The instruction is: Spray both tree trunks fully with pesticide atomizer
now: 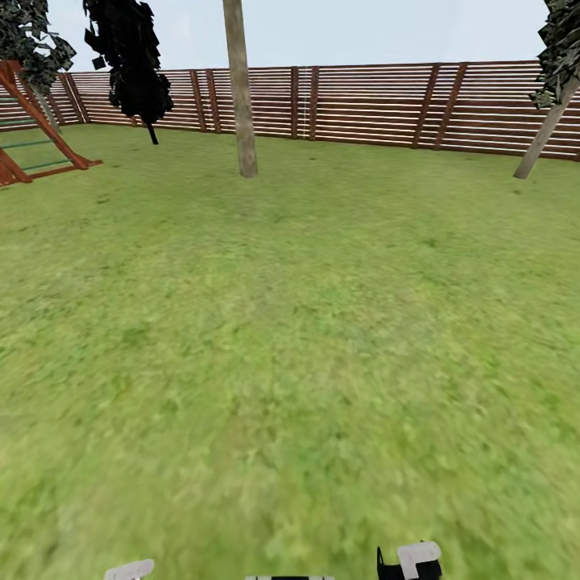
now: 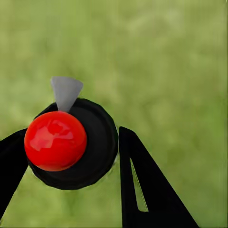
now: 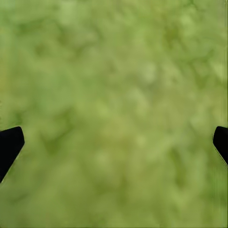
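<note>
**Atomizer in the left gripper, trunk far across the lawn**

At the far left of the green grass lawn (image 1: 290, 338) stood an orange-brown wooden play frame (image 1: 36, 133), then a thin-trunked small tree with dark foliage (image 1: 129, 60). Right of it rose the thick, bare grey-brown tree trunk (image 1: 241, 89), well away from the robot, before the brown horizontal-slat wooden fence (image 1: 362, 105). A leaning thin trunk (image 1: 544, 133) stood far right. The left gripper (image 2: 71, 156) was clamped on the black round-bodied pesticide atomizer (image 2: 97, 142) with its glossy red ball top. The right gripper (image 3: 114, 142) hung with fingers spread wide over grass.
</note>
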